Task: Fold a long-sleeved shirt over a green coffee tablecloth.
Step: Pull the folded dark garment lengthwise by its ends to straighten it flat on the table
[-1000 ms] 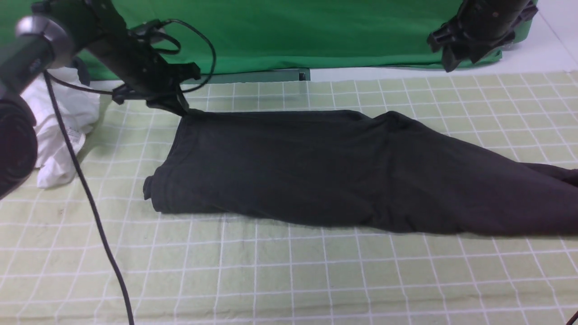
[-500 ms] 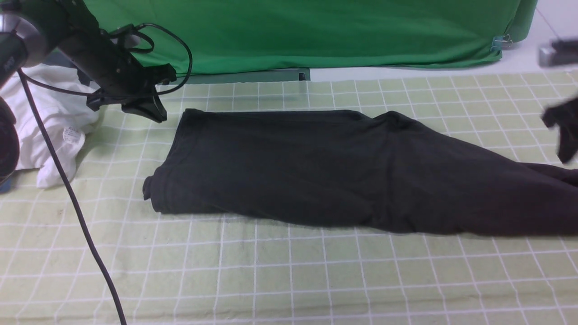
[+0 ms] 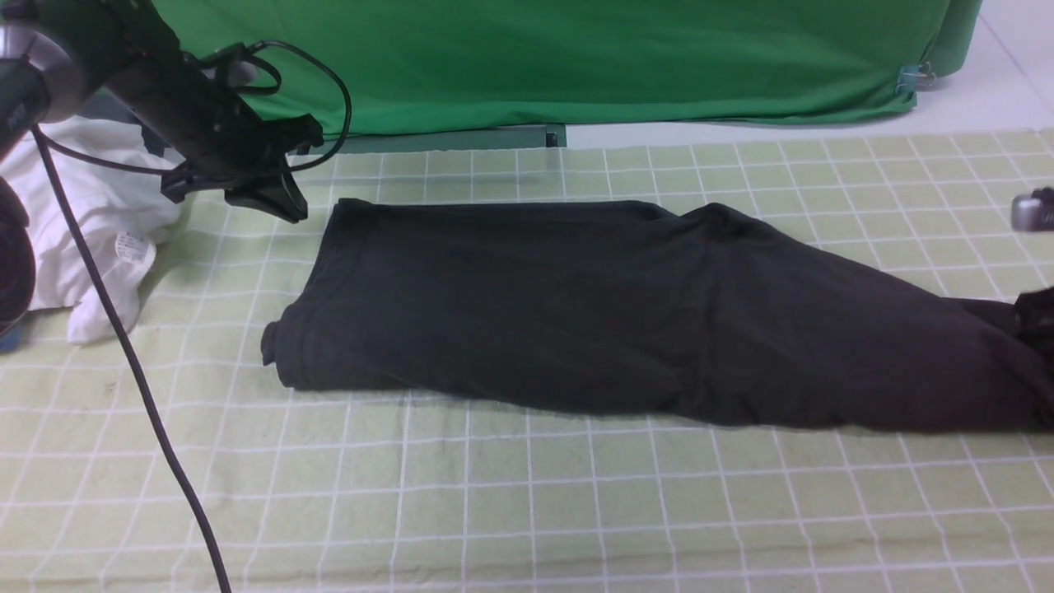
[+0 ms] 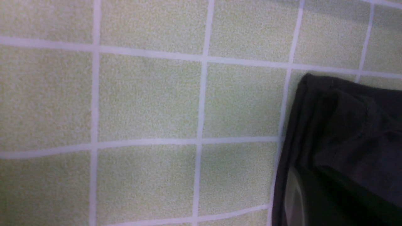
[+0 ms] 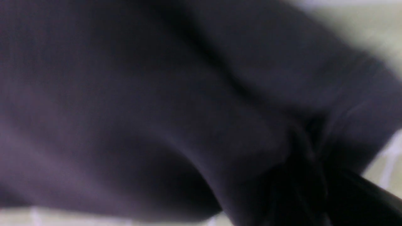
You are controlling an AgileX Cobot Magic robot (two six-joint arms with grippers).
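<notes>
Hovering with its jaws pressed together and nothing between them, the left gripper (image 3: 288,211) hangs over the tablecloth (image 3: 494,494), just beside the shirt's far corner on that side and apart from it. Its wrist view looks down on bare grid squares (image 4: 147,100), with that dark folded corner of the shirt (image 4: 345,125) at one edge of the picture. Out from this gripper toward the other arm, the shirt (image 3: 576,305) lies flat as a long dark band across the tablecloth. The end nearest the left gripper is squared off, and the band narrows as it runs away from it; no print or label shows on the upturned side. Behind the left gripper, on its outer side, a white garment (image 3: 99,222) is bunched on the cloth, and a black cable (image 3: 140,387) trails down from the left arm across the grid toward the robot. The right gripper (image 3: 1039,317) is at the shirt's narrow far end, low and against the fabric, mostly cut off by the edge of the front view. Its wrist view is blurred and filled with dark cloth (image 5: 125,94), so I cannot tell whether its jaws, which stand partly open, have hold of the shirt. Beyond both grippers, a green backdrop (image 3: 576,58) hangs along the far side of the tablecloth.
</notes>
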